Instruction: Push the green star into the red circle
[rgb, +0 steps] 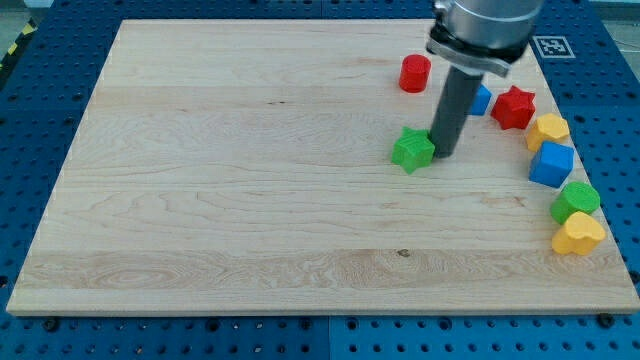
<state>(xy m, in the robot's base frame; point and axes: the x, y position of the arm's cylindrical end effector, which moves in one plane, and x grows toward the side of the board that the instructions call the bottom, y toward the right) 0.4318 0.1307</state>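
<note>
The rod's tip (443, 155) rests on a pale wooden board (250, 200), touching or just beside the green star (412, 150), which lies immediately to the tip's left in the view. The rod has no jaws and grips nothing — it simply stands upright against the star's right side.

The red circle (415, 74), a short cylinder, sits toward the view's top and slightly left of the tip, well apart from the star.

A blue block (482, 100), partly hidden behind the rod, lies just up and right of the tip, and a red star (514, 107) sits beside it, farther right. Along the board's right edge, right of the tip and running toward the view's bottom, are a yellow block (548, 130), a blue cube (551, 165), a green block (575, 201) and a second yellow block (578, 235).

The board shows light grain with a small dark knot below the tip. It lies on a blue perforated table (610, 100) — a black-and-white marker (549, 46) is fixed at the view's top right.
</note>
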